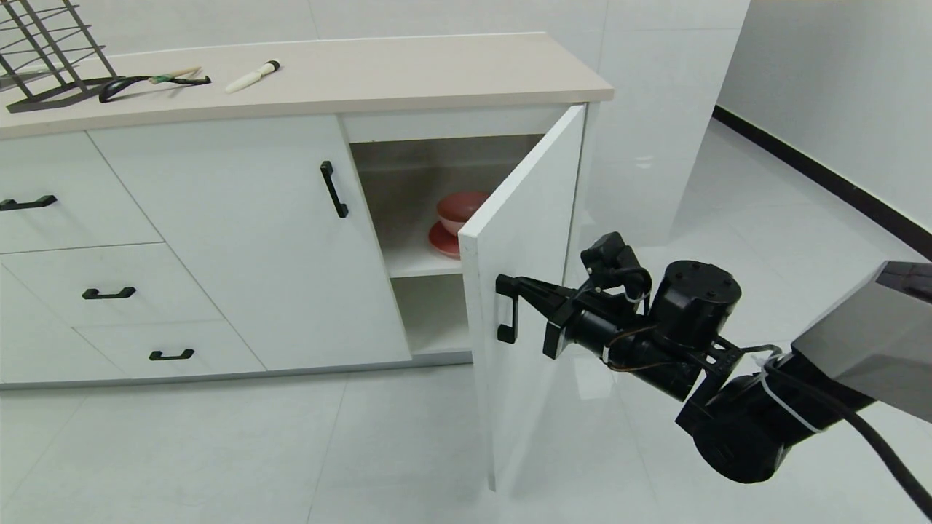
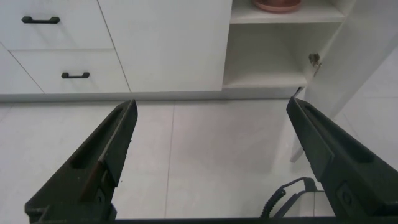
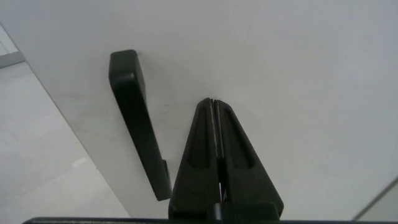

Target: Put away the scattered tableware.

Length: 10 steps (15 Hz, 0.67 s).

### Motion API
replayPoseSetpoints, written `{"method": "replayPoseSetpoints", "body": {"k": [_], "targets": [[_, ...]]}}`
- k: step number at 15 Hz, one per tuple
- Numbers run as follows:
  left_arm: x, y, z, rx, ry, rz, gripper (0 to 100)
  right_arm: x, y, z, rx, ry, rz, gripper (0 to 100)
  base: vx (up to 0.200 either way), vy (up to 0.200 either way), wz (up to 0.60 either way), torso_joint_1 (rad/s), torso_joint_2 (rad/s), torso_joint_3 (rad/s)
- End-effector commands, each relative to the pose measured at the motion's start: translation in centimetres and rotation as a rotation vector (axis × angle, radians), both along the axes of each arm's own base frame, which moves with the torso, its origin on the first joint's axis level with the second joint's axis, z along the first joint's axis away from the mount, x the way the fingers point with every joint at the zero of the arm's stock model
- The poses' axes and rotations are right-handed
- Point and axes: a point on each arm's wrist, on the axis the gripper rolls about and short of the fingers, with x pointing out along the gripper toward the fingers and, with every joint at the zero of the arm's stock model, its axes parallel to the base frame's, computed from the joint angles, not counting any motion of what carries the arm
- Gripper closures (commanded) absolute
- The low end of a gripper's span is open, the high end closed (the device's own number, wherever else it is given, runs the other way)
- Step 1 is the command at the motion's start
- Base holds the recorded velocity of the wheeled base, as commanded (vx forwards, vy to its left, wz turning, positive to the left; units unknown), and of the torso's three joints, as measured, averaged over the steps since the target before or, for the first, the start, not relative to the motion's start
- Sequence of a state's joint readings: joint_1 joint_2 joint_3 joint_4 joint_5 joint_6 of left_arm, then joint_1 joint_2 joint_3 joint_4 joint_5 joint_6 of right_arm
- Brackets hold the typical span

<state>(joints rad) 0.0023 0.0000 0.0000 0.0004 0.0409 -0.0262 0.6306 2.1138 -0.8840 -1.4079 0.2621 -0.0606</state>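
While shutting white cabinet door (image 1: pixel 524 218): press squarely, beside black bar handle (image 3: pixel 140 118).
Right gripper (image 3: pixel 213 106): clamped together, empty, tips on door.
Left gripper (image 2: pixel 211 102): spread wide, empty.
Red round bowl (image 1: pixel 462 207): inside, upper shelf, far behind door.

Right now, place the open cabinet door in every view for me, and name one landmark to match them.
Head view: door at centre, right tool at its handle.
Left wrist view: door, the white panel beyond the hinge.
Right wrist view: door, the white face behind the shut right tool.
Landmark: the handle; for the left wrist, the red dishes.
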Motion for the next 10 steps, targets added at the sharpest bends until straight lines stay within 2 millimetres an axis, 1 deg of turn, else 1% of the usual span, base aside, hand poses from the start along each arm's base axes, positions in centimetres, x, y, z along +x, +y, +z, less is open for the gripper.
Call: {"method": "replayPoseSetpoints", "body": {"k": [1, 2, 3, 4, 6, 10], "targets": [[0.0, 0.0, 0.0, 0.000, 0.000, 0.000, 0, 1.1, 0.9, -0.8, 0.002, -0.004, 0.003, 100, 0.000, 0.000, 0.00, 0.000, 0.00, 0.000], [0.0, 0.0, 0.0, 0.000, 0.000, 0.001, 0, 1.8, 1.5, -0.9, 0.013, -0.017, 0.005, 100, 0.000, 0.000, 0.00, 0.000, 0.00, 0.000], [0.0, 0.0, 0.0, 0.000, 0.000, 0.000, 0, 2.1, 1.8, -1.0, 0.016, -0.023, 0.004, 100, 0.000, 0.000, 0.00, 0.000, 0.00, 0.000], [0.0, 0.0, 0.0, 0.000, 0.000, 0.001, 0, 2.7, 2.5, -1.2, 0.025, -0.035, 0.011, 100, 0.000, 0.000, 0.00, 0.000, 0.00, 0.000], [0.0, 0.0, 0.0, 0.000, 0.000, 0.001, 0, 3.1, 3.5, -1.5, 0.034, -0.047, 0.023, 100, 0.000, 0.000, 0.00, 0.000, 0.00, 0.000], [0.0, 0.0, 0.0, 0.000, 0.000, 0.000, 0, 4.7, 5.1, -2.3, 0.058, -0.078, 0.029, 100, 0.000, 0.000, 0.00, 0.000, 0.00, 0.000]]}}
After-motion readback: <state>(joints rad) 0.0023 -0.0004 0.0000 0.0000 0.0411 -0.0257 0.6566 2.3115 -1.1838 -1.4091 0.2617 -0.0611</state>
